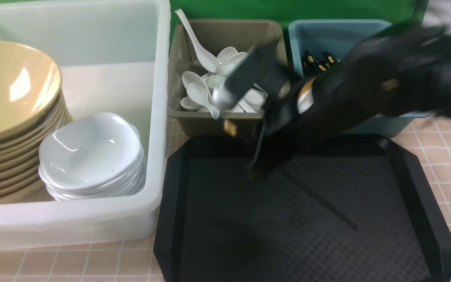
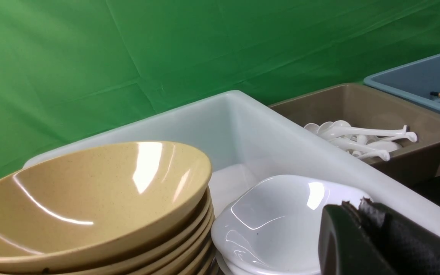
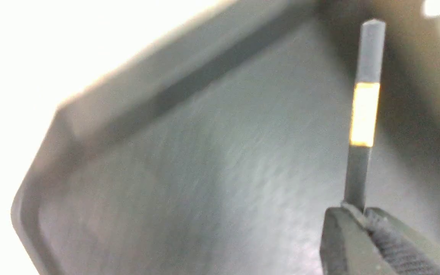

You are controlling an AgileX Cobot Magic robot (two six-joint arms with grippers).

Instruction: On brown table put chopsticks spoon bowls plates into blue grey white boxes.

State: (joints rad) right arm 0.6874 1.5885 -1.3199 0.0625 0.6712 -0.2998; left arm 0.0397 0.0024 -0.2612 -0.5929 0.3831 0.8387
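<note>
A black chopstick (image 3: pixel 361 152) with a gold band is pinched between the pressed-together jaws of the right gripper (image 3: pixel 361 214); in the right wrist view the stick rises straight out of the fingertips over the black tray (image 3: pixel 204 172). In the front view that arm is a dark blur reaching across the tray's far edge, and a thin dark stick hangs down from it over the tray (image 1: pixel 417 184); the blur hides part of the grey box (image 1: pixel 182 62) and the near-left corner of the blue box (image 1: pixel 343 35).

More chopsticks (image 1: pixel 319 60) lie in the blue box, partly covered by the arm. The grey box beside it holds a heap of white spoons (image 1: pixel 200 94), one with its handle leaning up over the back rim.

To the left stands the big white box (image 1: pixel 159 117), touching the tray's left side. Inside it are a stack of tan bowls (image 1: pixel 10 102) and, just beside them, a stack of small white plates (image 1: pixel 92 152).

The left gripper (image 2: pixel 361 214) has its fingers pressed together on nothing, near the white box's front, close to the plates. All the boxes and the tray sit on the brown table (image 1: pixel 448 149), with a green backdrop (image 2: pixel 128 57) behind.
</note>
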